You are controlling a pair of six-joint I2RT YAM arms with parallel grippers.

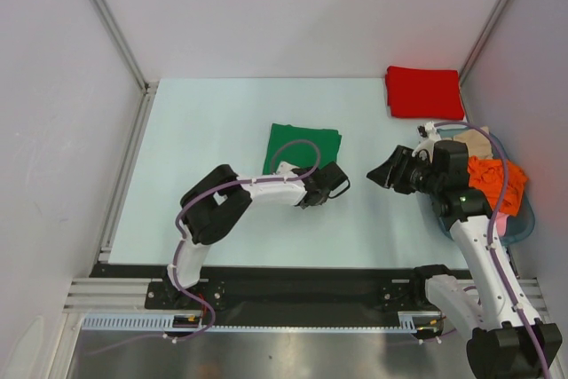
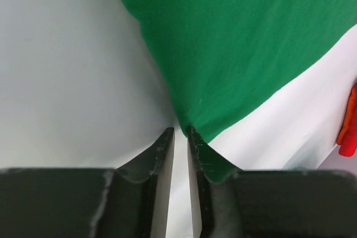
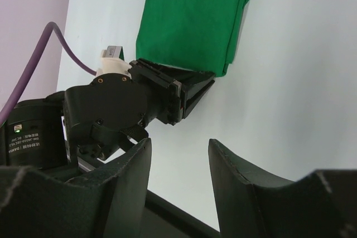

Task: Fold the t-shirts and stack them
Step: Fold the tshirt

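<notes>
While the left gripper (image 2: 180, 132) sits at the near corner of the folded green t-shirt (image 2: 234, 43) mid bench (image 1: 204, 130), its jaws are all but closed, with only a slit between them. Right gripper (image 3: 179, 143) hovers beside it, jaws open and empty. Likely lining up a lift onto the red t-shirt (image 1: 424, 91), folded at the far right.

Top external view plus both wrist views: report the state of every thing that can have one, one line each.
green t-shirt: folded, flat on the table.
red t-shirt: folded, flat at the far right corner.
orange garment: crumpled in the basket.
beige garment: crumpled in the basket.
left end effector: shut to a thin gap, tips at the green t-shirt's corner.
right end effector: open, empty.
</notes>
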